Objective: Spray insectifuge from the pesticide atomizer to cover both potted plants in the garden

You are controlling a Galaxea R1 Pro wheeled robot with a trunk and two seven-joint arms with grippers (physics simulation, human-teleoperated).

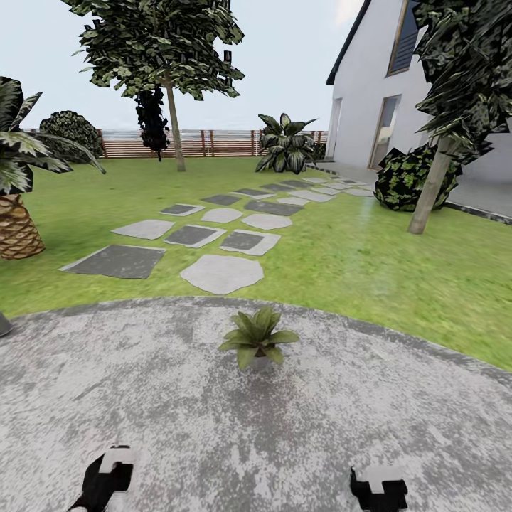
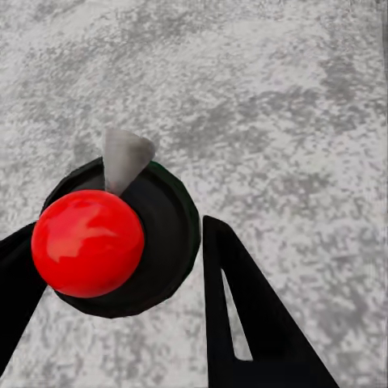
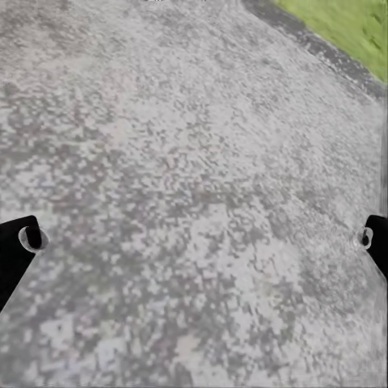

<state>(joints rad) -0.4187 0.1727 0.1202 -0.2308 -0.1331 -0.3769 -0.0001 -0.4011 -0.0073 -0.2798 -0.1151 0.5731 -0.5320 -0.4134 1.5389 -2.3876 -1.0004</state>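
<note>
A round, mottled grey paved patio (image 1: 142,398) fills the near ground. One potted plant (image 1: 257,339) stands on it near its far edge, with green lawn (image 1: 355,263) beyond.

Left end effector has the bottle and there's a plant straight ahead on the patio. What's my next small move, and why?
Probably roll forward toward the small green-leaved potted plant. The left end effector is closed around the dark green-black spray bottle with the pale nozzle, but the plant sits well ahead on the mottled grey paved patio, and its leaves show no whitish specks.
</note>
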